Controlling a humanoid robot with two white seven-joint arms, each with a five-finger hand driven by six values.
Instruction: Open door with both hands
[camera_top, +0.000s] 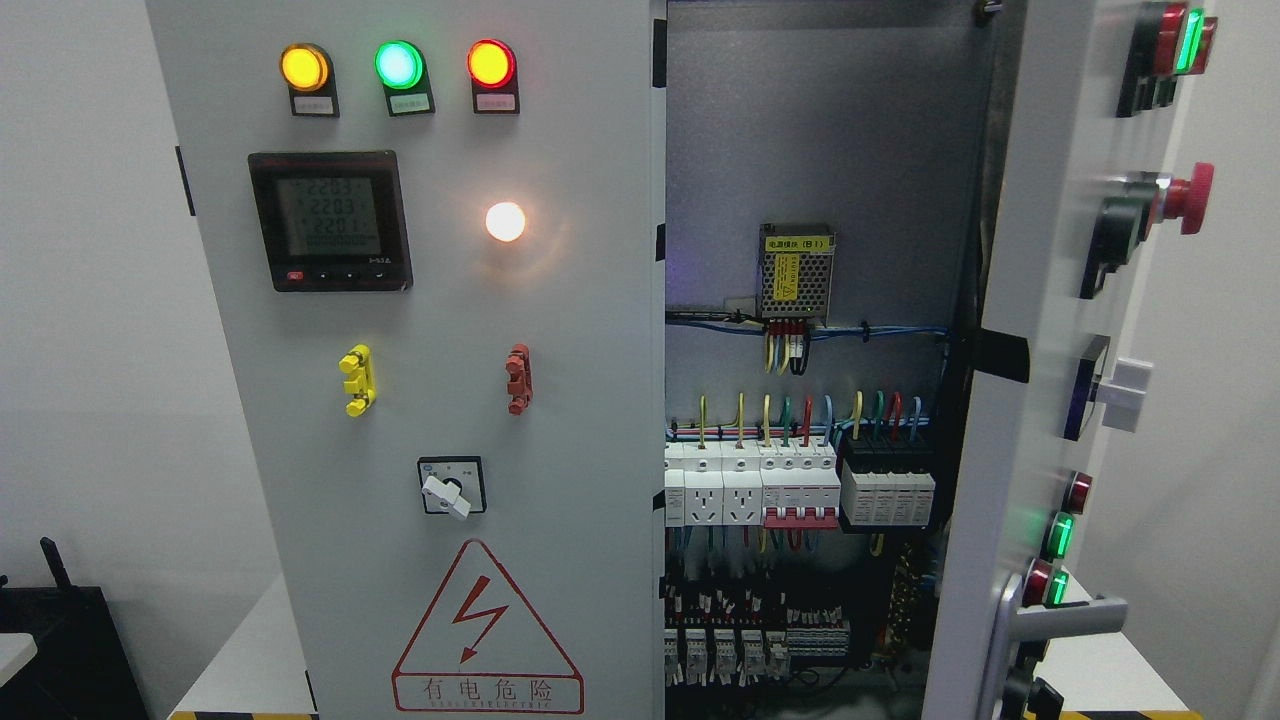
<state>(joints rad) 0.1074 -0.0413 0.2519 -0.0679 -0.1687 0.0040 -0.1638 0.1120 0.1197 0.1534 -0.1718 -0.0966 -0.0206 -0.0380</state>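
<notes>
A grey electrical cabinet fills the view. Its left door (560, 400) is closed and carries three lit indicator lamps (397, 65), a digital meter (330, 220), a glowing white lamp (505, 221) and a rotary switch (451, 487). The right door (1040, 300) stands swung open toward me, seen nearly edge-on, with a silver lever handle (1065, 615) low on it and a red mushroom button (1185, 198). Neither of my hands shows in the picture.
Inside the open bay are a perforated power supply (797, 272), rows of breakers (790, 485) and coloured wiring. A warning triangle (487, 630) marks the left door. A dark object (60, 640) stands at the lower left beside the white table (245, 660).
</notes>
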